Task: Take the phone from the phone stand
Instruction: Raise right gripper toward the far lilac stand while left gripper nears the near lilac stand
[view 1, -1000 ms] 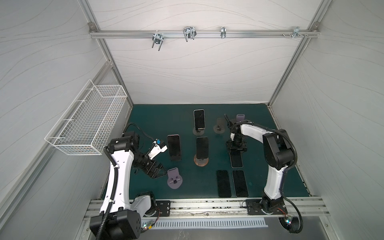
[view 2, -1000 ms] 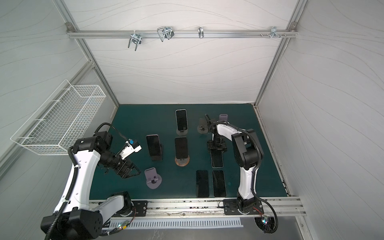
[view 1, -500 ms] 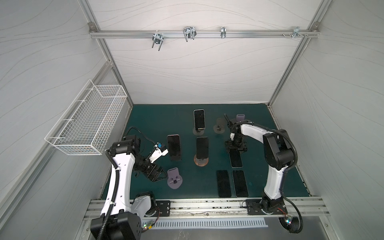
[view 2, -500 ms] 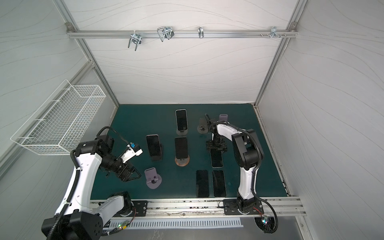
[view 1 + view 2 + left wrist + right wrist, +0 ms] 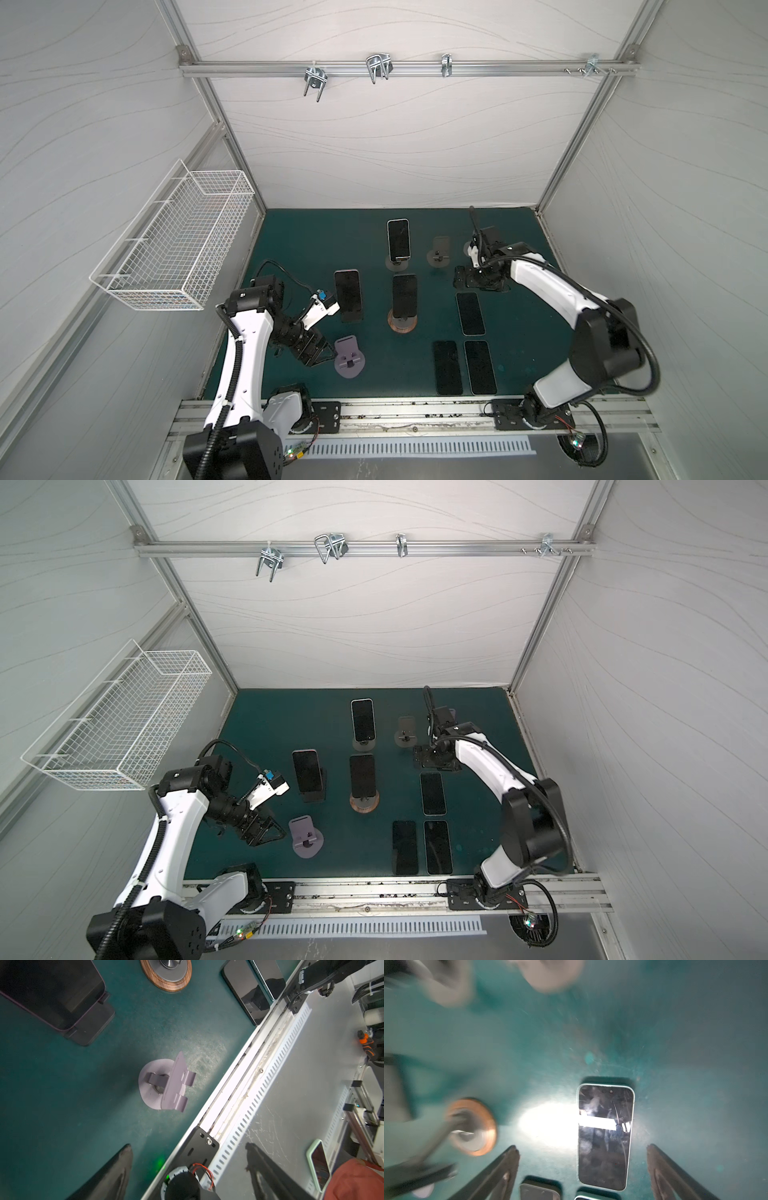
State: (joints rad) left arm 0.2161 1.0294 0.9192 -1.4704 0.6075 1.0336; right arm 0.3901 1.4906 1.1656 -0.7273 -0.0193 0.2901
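The green surface (image 5: pixel 299 249) covers the floor of a white-walled cell, and a white wire basket (image 5: pixel 174 245) hangs on the wall to its left. The right arm (image 5: pixel 552 286) stretches toward the back of the surface. The left arm (image 5: pixel 249 332) bends over its left edge.

The right claw (image 5: pixel 581 1147) is spread wide and grips nothing. In the right wrist view its fingers (image 5: pixel 500 1172) stand clear on either side of the mint-edged phone (image 5: pixel 605 1136). That phone lies flat and screen up on the surface, its near end between the fingertips and the rest ahead of them.

The left claw (image 5: pixel 188 1145) is also spread and empty. The lilac phone stand (image 5: pixel 164 1084) stands ahead of it, apart from both fingers, its cradle bare.

Three phones lean on stands: the back phone (image 5: pixel 398 239), the purple-edged phone (image 5: pixel 348 291) on a dark stand (image 5: pixel 352 320), and the middle phone (image 5: pixel 404 296) on the wood-rimmed stand (image 5: pixel 401 328). Two flat phones (image 5: pixel 447 368) lie side by side in front of the mint-edged one. A bare grey stand (image 5: pixel 439 249) stands near the right claw.
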